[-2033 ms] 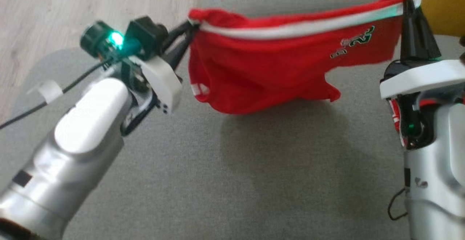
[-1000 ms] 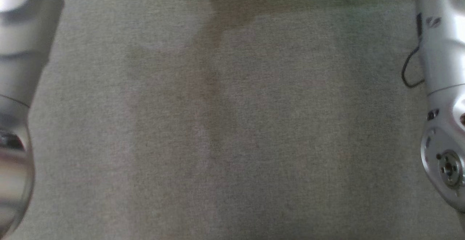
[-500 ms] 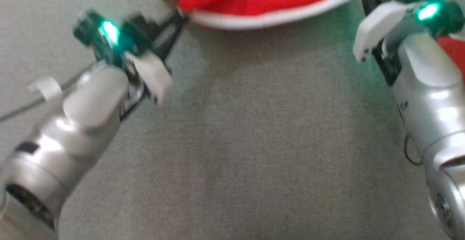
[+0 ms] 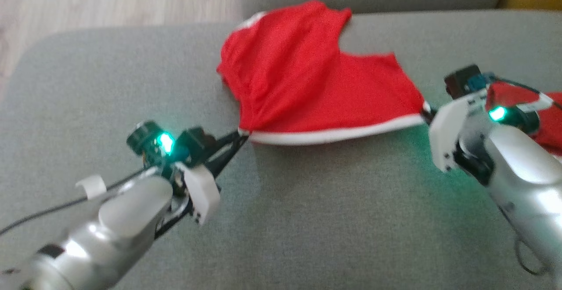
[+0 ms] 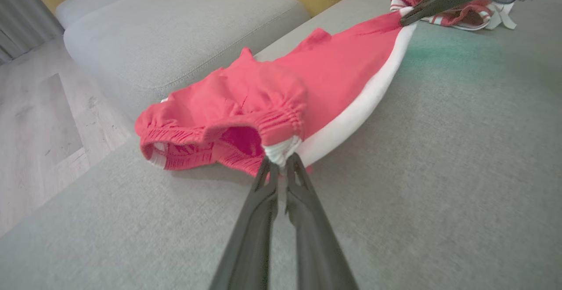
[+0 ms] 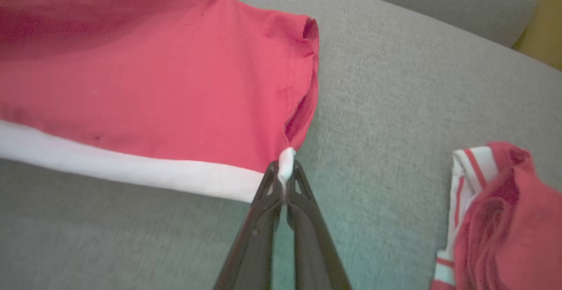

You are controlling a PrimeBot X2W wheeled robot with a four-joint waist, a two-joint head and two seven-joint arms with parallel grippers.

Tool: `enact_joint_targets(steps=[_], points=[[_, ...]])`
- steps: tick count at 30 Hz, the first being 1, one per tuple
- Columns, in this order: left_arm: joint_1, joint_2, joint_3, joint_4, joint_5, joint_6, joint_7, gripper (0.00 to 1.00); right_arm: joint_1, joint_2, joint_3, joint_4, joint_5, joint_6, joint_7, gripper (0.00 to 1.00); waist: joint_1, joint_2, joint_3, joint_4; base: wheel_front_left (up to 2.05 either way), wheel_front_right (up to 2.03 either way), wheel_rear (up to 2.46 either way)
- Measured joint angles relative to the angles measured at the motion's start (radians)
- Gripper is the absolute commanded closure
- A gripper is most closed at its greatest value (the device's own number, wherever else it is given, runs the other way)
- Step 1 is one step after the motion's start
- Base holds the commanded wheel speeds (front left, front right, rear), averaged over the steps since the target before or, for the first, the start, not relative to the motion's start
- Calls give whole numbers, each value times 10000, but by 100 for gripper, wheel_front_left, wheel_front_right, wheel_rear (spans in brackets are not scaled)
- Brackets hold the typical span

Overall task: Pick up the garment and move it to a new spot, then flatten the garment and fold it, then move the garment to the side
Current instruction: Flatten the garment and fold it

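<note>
A red fabric garment with a white band (image 4: 307, 88) lies stretched across the grey sofa cushion (image 4: 307, 228).
The left gripper (image 4: 240, 140) and right gripper (image 6: 284, 180) are each pinched tight on a near corner of the band; the left side lies bunched, so smoothing may leave creases or a corner may slip free; a crumpled red-and-white cloth (image 6: 496, 211) just to the right could snag.

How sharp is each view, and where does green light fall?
Head view: soft, green glow on the sofa beside the right gripper. Left wrist view: garment sharp, green patch upper right. Right wrist view: soft, teal tint by the fingers.
</note>
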Motion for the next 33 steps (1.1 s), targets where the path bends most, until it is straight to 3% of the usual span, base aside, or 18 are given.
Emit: enact_joint_targets(steps=[7, 13, 20, 27, 33], points=[[960, 364, -52, -976, -238, 410, 353, 100, 1068, -2309, 1281, -2982, 2500, 0, 1776, 100, 0, 0, -954, 28, 0, 0, 0], [2080, 932, -127, -2669, -468, 1049, 1106, 100, 2326, -3588, 1436, -4821, 3716, 0, 3317, 100, 0, 0, -1583, 35, 0, 0, 0], [2911, 1592, -194, -4665, -803, 1877, 1852, 100, 3621, -4550, 673, -6640, 4286, 0, 4493, 100, 1, 0, -1695, 64, 0, 0, 0], [2906, 1743, 146, -5317, -805, 2568, 1829, 100, 3941, -4523, -1108, -7563, 3423, 0, 4004, 100, 3, 0, -1200, 169, 0, 0, 0], [2127, 1425, 694, -4945, -913, 2838, 1818, 100, 2901, -3336, -2493, -7515, 1804, 0, 3317, 100, 4, 0, -363, 394, 0, 0, 0]])
